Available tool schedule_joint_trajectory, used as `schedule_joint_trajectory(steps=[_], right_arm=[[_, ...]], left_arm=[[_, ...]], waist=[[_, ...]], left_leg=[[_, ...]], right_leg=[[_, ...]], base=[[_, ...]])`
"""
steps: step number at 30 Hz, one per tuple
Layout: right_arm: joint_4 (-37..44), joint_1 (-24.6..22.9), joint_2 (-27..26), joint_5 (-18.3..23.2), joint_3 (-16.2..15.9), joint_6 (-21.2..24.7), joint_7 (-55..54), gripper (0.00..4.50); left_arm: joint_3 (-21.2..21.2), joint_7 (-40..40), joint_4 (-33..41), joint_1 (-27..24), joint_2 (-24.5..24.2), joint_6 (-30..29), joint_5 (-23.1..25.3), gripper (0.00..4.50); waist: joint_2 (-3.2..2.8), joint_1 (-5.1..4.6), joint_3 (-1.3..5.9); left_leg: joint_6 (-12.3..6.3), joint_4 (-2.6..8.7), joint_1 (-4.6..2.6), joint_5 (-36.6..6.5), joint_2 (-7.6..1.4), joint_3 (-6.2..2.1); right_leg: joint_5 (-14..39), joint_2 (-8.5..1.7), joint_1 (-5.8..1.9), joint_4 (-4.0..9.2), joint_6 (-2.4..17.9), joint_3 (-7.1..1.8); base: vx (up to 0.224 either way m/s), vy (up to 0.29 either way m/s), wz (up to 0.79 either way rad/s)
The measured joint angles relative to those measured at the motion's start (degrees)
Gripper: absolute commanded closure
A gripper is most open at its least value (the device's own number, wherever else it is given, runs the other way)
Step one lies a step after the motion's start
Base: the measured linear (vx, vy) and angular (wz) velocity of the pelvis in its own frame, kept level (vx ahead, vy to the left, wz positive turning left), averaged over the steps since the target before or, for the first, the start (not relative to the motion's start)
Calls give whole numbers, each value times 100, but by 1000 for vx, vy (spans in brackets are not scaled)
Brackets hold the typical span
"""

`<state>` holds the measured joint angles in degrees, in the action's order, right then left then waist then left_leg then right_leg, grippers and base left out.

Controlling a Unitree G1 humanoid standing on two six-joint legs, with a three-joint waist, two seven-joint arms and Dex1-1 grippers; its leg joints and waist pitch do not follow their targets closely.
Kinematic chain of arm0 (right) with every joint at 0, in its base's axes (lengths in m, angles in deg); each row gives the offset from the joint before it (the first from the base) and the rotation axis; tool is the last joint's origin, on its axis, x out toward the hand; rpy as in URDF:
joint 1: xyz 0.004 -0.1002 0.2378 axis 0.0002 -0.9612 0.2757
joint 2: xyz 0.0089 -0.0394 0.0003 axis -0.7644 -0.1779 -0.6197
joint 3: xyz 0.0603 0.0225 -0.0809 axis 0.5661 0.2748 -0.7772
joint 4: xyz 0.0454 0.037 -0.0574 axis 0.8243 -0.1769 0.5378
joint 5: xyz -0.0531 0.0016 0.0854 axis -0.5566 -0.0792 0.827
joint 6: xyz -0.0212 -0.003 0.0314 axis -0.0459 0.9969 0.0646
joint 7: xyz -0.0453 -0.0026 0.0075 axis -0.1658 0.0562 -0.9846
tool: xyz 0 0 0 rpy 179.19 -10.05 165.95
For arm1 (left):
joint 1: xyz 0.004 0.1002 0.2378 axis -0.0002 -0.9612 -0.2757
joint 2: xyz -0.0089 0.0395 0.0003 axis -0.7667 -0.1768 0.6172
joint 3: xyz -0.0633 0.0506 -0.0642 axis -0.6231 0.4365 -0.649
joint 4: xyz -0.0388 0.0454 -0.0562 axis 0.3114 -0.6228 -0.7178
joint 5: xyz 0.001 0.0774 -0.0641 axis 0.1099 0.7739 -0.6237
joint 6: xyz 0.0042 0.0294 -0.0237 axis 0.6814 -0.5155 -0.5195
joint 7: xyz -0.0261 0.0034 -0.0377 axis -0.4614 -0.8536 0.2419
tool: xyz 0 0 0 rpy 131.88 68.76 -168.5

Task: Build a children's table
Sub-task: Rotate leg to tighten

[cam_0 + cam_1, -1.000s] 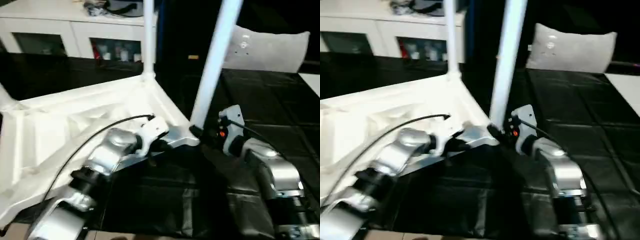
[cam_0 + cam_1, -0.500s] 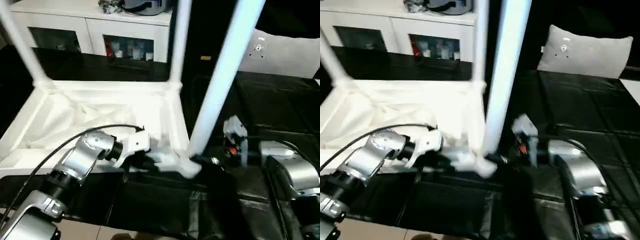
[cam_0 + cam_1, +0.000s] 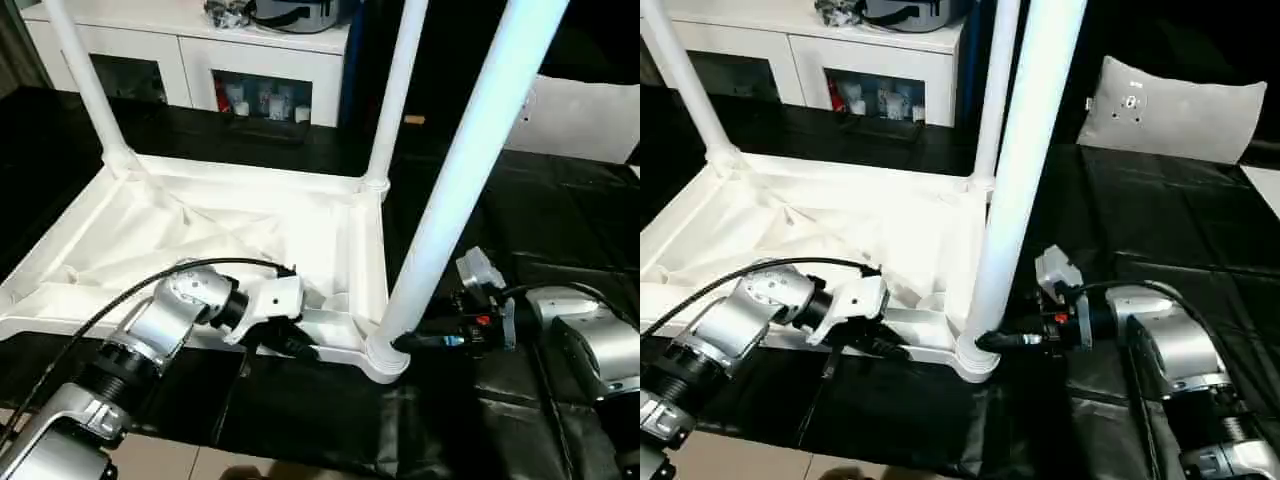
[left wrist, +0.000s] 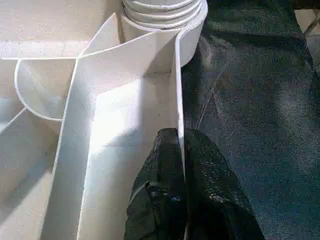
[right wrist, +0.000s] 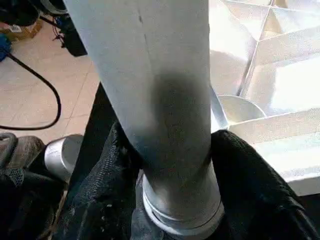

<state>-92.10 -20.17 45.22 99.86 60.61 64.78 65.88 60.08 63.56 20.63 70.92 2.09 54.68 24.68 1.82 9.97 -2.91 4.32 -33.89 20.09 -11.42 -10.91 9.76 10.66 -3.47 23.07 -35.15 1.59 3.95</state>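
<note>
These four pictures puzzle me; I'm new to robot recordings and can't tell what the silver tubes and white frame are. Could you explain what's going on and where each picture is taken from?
The silver tubes are a humanoid robot's forearms. Two pictures come from its head, looking down; the other two from cameras on its wrists. On a black-covered surface lies a white tabletop, upside down, ribbed underside up, with three legs seen standing in corner sockets. The left gripper is shut on the tabletop's thin rim. The right gripper has its black fingers on either side of the near leg, at its base by the socket. Behind stand a white cabinet and a grey pillow.
</note>
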Motion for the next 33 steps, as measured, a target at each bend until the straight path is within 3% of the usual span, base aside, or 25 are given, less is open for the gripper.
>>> schedule_joint_trajectory(steps=[4, 10, 14, 19, 23, 26, 33], right_arm=[[-5, -1, -19, 1, 3, 26, -1, 261], [-172, -204, -545, 141, 329, 65, -569, 262], [-610, -86, -1020, 15, 553, -219, -1568, 262], [-584, 308, -1865, -496, 872, 302, -3872, 264], [-492, 458, -2219, -644, 1026, 559, -4928, 264], [-519, 458, -2277, -670, 1048, 401, -5063, 194], [-199, 245, -2030, -657, 1007, 640, -4914, 145]], left_arm=[[-11, -1, 2, -6, 4, -38, -5, 450], [-205, -264, 20, -46, 102, -653, -77, 450], [-391, -889, 7, -42, 286, -1083, 52, 450], [-644, -2183, -153, 130, 947, -1897, 309, 450], [-695, -2885, -147, 226, 1430, -2325, 455, 450], [-682, -3014, -97, 234, 1505, -2394, 476, 450], [-514, -2906, 6, 244, 1455, -2212, 477, 450]], waist=[[3, -2, 1], [7, -57, 4], [11, -256, 7], [19, -489, 8], [19, -479, 9], [7, -471, 11], [-27, -315, 7]], left_leg=[[0, 0, -1, 0, 0, 0], [10, 0, -5, 6, -3, 1], [24, -1, -22, 15, -3, 1], [28, -2, -35, 22, -1, 0], [27, 0, -38, 22, -1, 0], [26, 5, -20, 21, -1, -1], [27, 49, -2, 18, -2, -2]], right_leg=[[0, 0, -1, 0, 0, 0], [6, 2, -11, -10, -14, 1], [8, 1, -19, 2, -17, 4], [7, 1, -21, 19, -17, 6], [7, 1, -21, 20, -18, 4], [-13, 1, -12, 20, -19, 4], [-29, 6, 10, 20, 10, 8]], base=[[0, 0, 0], [0, 0, 0], [0, 0, 0], [0, 0, 0], [0, 0, 0], [0, 0, 0], [0, 0, 0]])
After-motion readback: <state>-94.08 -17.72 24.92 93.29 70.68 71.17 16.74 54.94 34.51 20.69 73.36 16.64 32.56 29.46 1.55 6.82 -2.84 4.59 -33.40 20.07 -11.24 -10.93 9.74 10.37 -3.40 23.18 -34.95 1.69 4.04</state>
